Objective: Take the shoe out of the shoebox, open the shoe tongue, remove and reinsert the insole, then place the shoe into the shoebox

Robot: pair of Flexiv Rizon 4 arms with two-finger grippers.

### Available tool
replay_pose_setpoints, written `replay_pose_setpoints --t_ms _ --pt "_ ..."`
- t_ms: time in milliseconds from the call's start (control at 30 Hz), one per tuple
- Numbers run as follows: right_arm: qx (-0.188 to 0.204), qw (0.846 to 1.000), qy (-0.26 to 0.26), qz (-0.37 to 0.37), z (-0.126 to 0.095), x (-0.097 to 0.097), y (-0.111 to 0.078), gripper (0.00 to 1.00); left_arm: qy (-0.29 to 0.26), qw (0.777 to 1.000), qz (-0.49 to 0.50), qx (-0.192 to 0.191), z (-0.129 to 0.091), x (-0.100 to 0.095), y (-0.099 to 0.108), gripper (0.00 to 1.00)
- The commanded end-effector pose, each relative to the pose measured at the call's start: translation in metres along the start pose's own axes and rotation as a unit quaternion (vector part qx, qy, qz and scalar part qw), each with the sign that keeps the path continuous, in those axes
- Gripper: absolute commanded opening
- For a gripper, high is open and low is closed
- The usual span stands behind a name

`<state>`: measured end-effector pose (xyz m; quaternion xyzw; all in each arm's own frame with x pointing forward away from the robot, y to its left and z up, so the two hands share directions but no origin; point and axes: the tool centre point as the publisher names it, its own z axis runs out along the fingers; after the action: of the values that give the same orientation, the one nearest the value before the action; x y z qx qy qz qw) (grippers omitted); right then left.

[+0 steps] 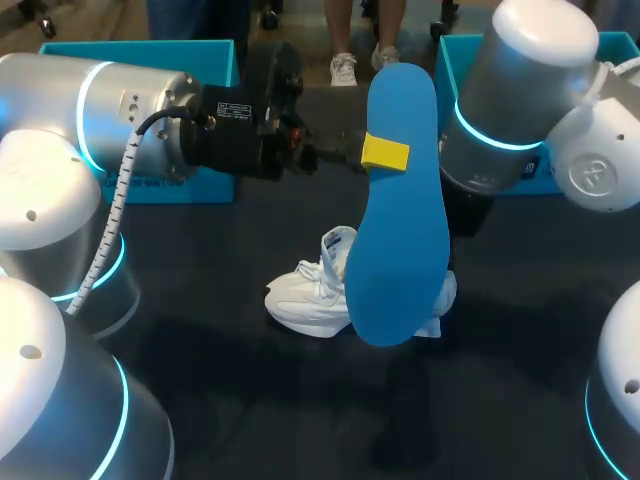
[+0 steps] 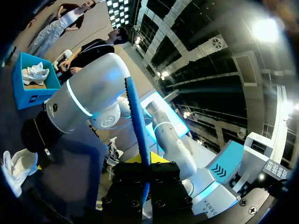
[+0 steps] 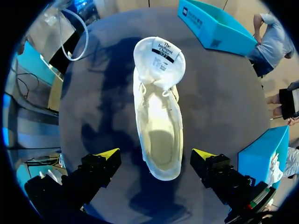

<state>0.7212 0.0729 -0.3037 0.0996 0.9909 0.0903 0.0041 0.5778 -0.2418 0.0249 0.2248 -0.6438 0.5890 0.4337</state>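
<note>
1. Dark table [image 1: 200, 390]. A blue shoebox [image 1: 190, 52] sits at its far left and a second blue box [image 1: 456, 62] at its far right.
2. Left arm [image 1: 120, 110] comes in from the left, held well above the table. Left gripper [image 1: 384, 153] pinches the blue insole [image 1: 400, 240] on its upper part, with one yellow tip flat on the face.
3. The insole hangs roughly upright, wider end down, over the shoe. In the left wrist view it is edge-on, a thin blue strip [image 2: 139, 126] running out from between the fingers.
4. White shoe [image 1: 310, 295] stands on the table near the middle, outside both boxes. Its tongue [image 3: 159, 56] is folded forward, label up, and the interior is open to view.
5. Right gripper [image 3: 155, 156] hangs above the shoe's heel end. Its fingers are spread wide, one to each side, touching nothing.
</note>
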Motion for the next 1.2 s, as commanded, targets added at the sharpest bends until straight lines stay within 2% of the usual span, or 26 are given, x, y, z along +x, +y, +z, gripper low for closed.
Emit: replay_pose_setpoints --t_ms 33,200,633,1000,1200 --pt "-0.001 1.0 -0.001 0.0 0.0 0.001 -0.001 1.0 0.0 1.0 0.0 0.002 0.0 0.0 0.002 0.0" --pt "-0.001 1.0 -0.001 0.0 0.0 0.001 -0.001 1.0 0.0 1.0 0.0 0.002 0.0 0.0 0.002 0.0" --pt "-0.009 1.0 0.005 -0.011 0.004 -0.017 0.026 1.0 0.0 1.0 0.0 0.002 0.0 0.0 0.002 0.0" --pt "-0.012 0.999 0.024 -0.035 0.047 -0.042 0.039 1.0 0.0 1.0 0.0 0.002 0.0 0.0 0.002 0.0" --pt "-0.009 0.998 0.044 -0.047 0.071 -0.045 0.043 1.0 0.0 1.0 0.0 0.002 0.0 0.0 0.002 0.0"
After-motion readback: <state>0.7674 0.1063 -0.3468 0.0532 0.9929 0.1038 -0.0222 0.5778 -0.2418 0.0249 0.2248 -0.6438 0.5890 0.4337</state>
